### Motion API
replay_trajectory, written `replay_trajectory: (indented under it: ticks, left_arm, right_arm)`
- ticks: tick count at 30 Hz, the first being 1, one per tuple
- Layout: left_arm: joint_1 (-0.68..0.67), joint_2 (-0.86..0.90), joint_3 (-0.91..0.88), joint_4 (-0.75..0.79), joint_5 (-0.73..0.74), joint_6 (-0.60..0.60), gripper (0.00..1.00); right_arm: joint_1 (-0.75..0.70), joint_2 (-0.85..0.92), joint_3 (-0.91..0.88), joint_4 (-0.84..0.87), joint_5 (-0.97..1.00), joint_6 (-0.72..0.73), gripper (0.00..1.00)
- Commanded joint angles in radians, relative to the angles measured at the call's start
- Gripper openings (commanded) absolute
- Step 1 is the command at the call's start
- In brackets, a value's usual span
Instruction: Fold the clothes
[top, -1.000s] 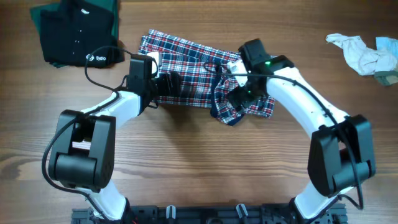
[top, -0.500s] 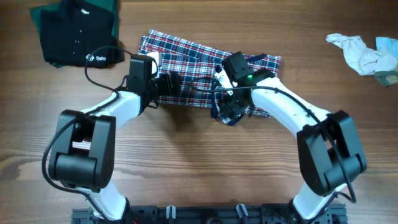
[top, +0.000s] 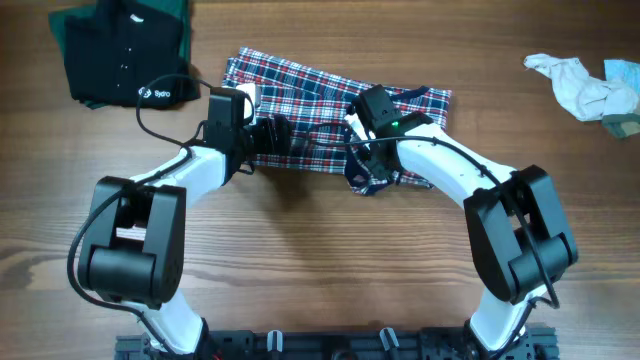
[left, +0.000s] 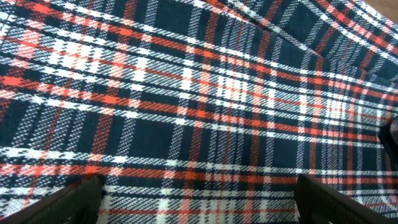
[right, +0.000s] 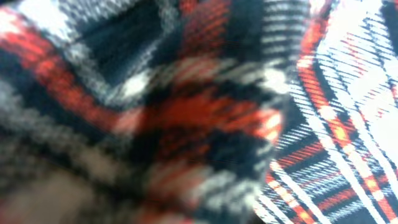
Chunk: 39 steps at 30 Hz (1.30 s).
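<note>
We saw the plaid garment (top: 300, 85) spread on the counter (top: 300, 270). The L hand (top: 285, 135) sat low over the garment's lower-left part, its fingers (left: 68, 199) wide apart w/ flat cloth between them, gripping nothing. The R hand (top: 368, 168) was at the garment's lower-right edge, where the cloth bunched up. Its wrist cam showed only blurred plaid, so we couldn't tell if it was closed. Some dark green clothes (top: 120, 55) lay left of the garment, and pale rags (top: 575, 85) well to its right.
</note>
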Motion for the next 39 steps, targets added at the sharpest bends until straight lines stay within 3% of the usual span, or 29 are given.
replay_trajectory:
  ticks: [1, 5, 9, 16, 27, 29, 31, 37, 39]
  left_arm:
    - [0.019, 0.035, -0.043, -0.024, -0.04, -0.005, 1.0]
    - [0.019, 0.035, -0.043, -0.024, -0.04, -0.005, 1.0]
    - [0.019, 0.035, -0.043, -0.039, -0.04, -0.005, 1.0]
    - [0.019, 0.035, -0.043, -0.039, -0.04, -0.005, 1.0]
    - [0.019, 0.035, -0.043, -0.051, -0.04, -0.005, 1.0]
    - [0.019, 0.035, -0.043, -0.051, -0.04, -0.005, 1.0]
    - [0.019, 0.035, -0.043, -0.053, -0.04, -0.005, 1.0]
    - [0.019, 0.035, -0.043, -0.049, -0.04, -0.005, 1.0]
    - [0.019, 0.035, -0.043, -0.05, -0.04, -0.005, 1.0]
  right_arm:
    - [-0.003, 0.02, 0.011, 0.006, 0.07, 0.061, 0.2]
    - [-0.003, 0.01, 0.063, -0.003, 0.065, 0.107, 0.17]
    - [-0.003, -0.007, 0.098, -0.009, 0.05, 0.2, 0.04]
    - [-0.004, -0.049, 0.098, 0.022, 0.048, 0.379, 0.04]
    - [-0.031, -0.078, 0.098, 0.012, 0.263, 0.673, 0.04]
    - [-0.031, -0.078, 0.098, 0.017, 0.269, 0.681, 0.04]
    - [-0.029, -0.077, 0.098, 0.033, 0.187, 0.601, 0.04]
    - [0.025, -0.074, 0.093, 0.03, 0.138, 0.653, 0.05]
    - [0.06, -0.073, 0.093, 0.027, 0.135, 0.656, 0.11]
